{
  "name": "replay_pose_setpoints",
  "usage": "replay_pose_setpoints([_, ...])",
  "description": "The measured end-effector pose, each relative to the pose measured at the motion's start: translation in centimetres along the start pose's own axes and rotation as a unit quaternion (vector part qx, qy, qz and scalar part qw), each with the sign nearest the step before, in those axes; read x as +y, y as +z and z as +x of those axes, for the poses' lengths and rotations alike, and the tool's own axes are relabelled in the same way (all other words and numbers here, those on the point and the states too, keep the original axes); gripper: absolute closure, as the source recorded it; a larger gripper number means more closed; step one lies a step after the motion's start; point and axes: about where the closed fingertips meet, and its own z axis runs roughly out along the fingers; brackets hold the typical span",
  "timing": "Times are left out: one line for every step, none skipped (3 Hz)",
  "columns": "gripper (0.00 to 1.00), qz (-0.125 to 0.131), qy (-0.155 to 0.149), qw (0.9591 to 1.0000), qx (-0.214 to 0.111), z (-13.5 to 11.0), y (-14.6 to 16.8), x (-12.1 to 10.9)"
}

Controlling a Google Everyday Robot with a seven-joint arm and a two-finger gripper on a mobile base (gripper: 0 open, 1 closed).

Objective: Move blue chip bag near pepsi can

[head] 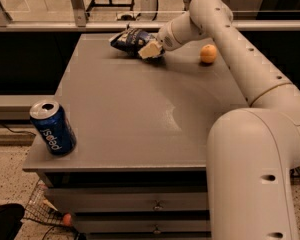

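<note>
The blue chip bag [129, 39] lies crumpled at the far end of the grey table [140, 114], left of centre. My gripper [150, 49] reaches in from the right, sits low at the bag's right edge, and looks shut on that edge. The bag still rests on the table. The pepsi can [52, 127] stands tilted at the table's near left corner, far from the bag, with its silver top open towards the camera.
An orange [208, 53] sits on the far right of the table, just left of my upper arm. The arm's large base link [255, 174] fills the near right. A metal railing [80, 24] runs behind the table. Drawers lie under the table front.
</note>
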Motion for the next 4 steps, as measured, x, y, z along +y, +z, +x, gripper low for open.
replay_pose_setpoints([1.0,-0.001,-0.015,0.9999,0.002,-0.8,-3.4,1.0])
replay_pose_setpoints([1.0,0.009,-0.038,0.9992,0.0,-2.2,-8.0,2.6])
replay_pose_setpoints([1.0,0.013,-0.062,0.998,-0.001,-3.4,-12.4,5.2])
replay_pose_setpoints([1.0,0.009,-0.088,0.996,-0.003,-4.1,-15.8,9.4])
